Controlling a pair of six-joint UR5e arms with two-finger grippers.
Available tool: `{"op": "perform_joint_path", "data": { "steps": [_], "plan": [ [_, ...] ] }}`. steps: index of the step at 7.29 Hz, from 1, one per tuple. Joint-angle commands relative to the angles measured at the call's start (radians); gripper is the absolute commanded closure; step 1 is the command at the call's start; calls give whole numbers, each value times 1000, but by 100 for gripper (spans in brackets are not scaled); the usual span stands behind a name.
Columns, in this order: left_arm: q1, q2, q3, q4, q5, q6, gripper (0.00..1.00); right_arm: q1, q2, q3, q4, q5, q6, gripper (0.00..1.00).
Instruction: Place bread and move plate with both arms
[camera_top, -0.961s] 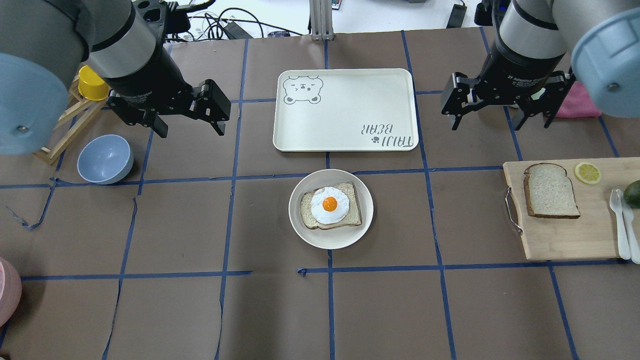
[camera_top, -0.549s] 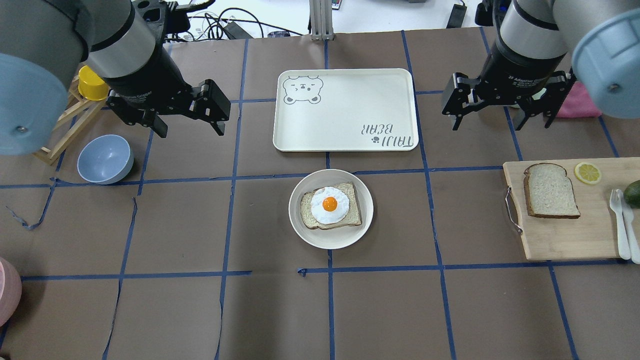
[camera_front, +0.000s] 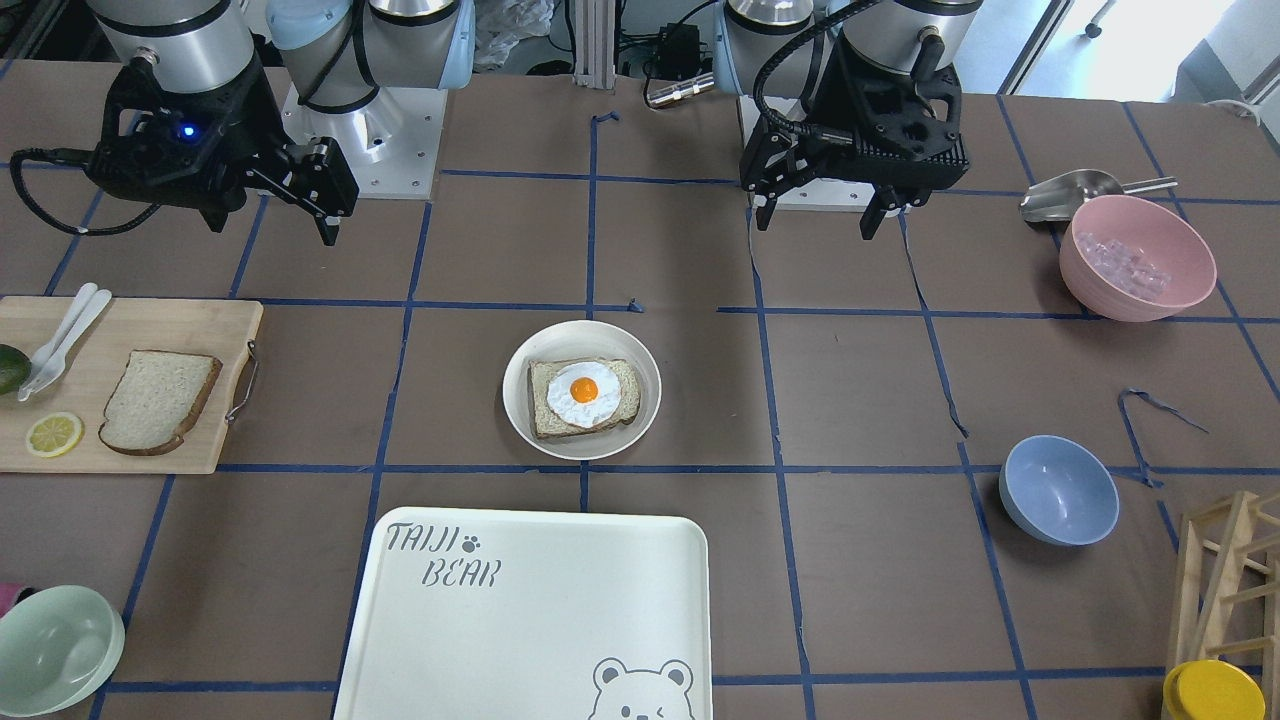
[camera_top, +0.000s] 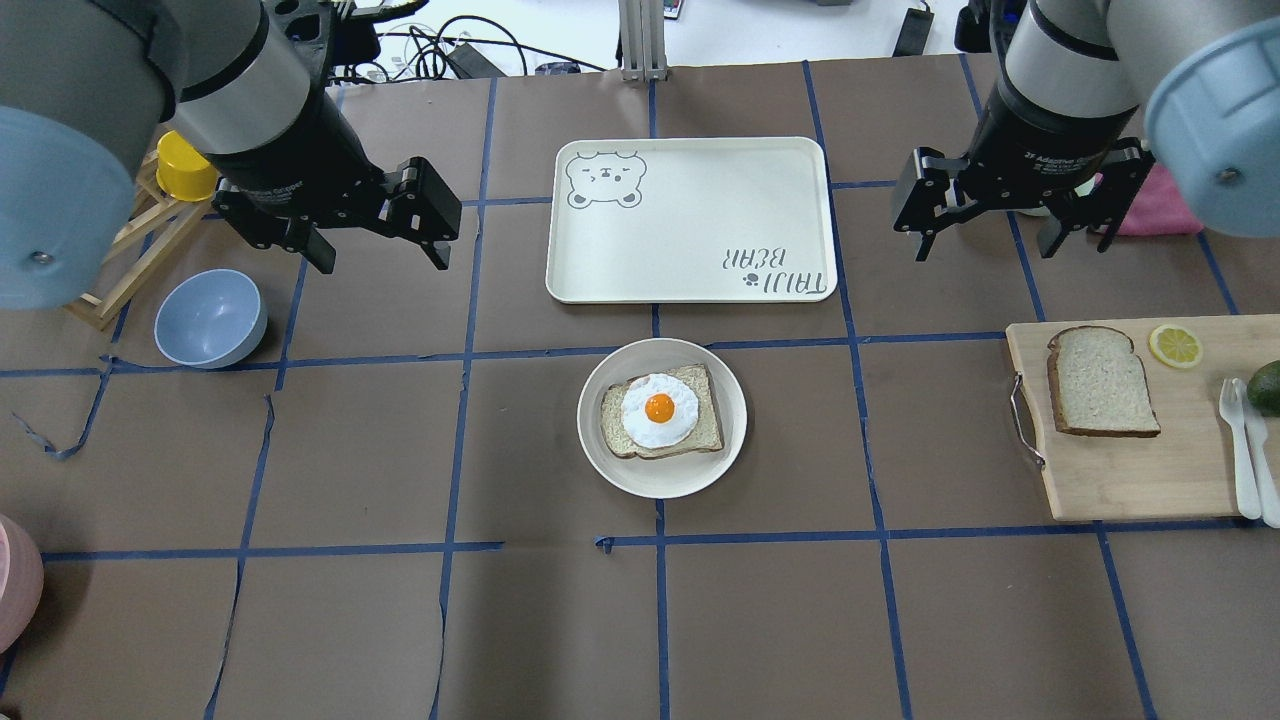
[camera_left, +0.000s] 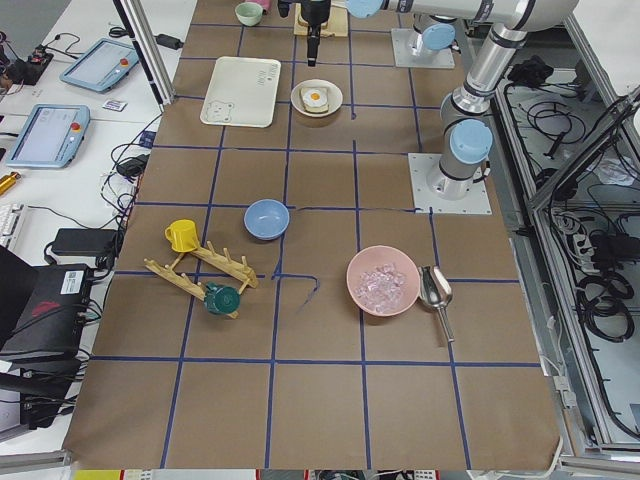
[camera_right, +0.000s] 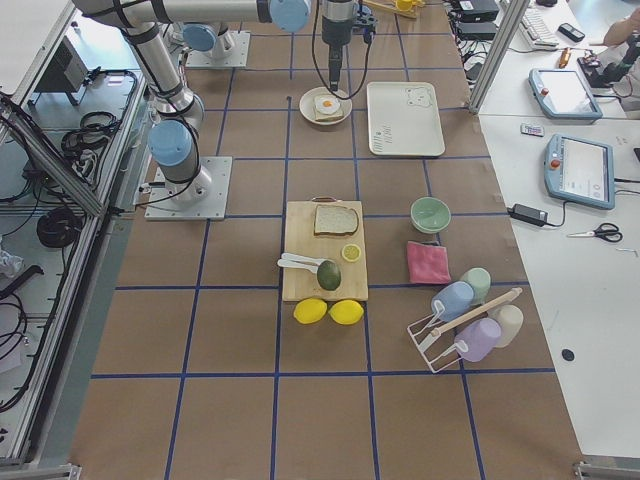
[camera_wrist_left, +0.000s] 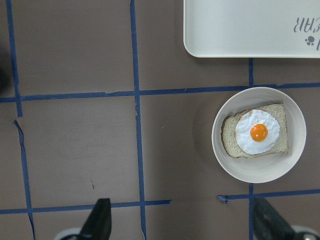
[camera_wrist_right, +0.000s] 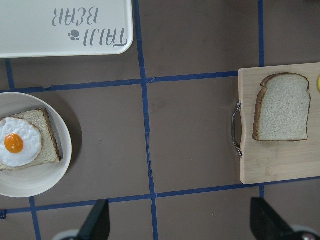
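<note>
Close to the robot's base, the left gripper (camera_top: 383, 260) and right gripper (camera_top: 985, 250) hang above the bench, the jaws of both spread apart and empty. Farther out on the right, the bread (camera_top: 1103, 382) lies flat on the cutting board (camera_top: 1130, 480). It looks light, soft and floppy, probably best pinched gently across its crust. The plate (camera_top: 660, 483) sits mid-bench, carrying an egg-topped slice (camera_top: 660, 410), and the tray (camera_top: 690, 220) lies beyond it.

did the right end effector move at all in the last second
Yes. In the overhead view the right end effector has shifted slightly toward the view's right, away from the bear-printed tray, which stayed put.
</note>
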Motion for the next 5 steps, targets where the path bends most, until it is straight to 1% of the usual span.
{"op": "perform_joint_path", "data": {
  "steps": [1,5],
  "plan": [
    [0,1,-2,-2,2,0,0,0,1,2,-2,1,-2,0],
    [3,0,0,-2,5,2,0,-2,-2,-3,5,-9,-5,0]
  ]
}}
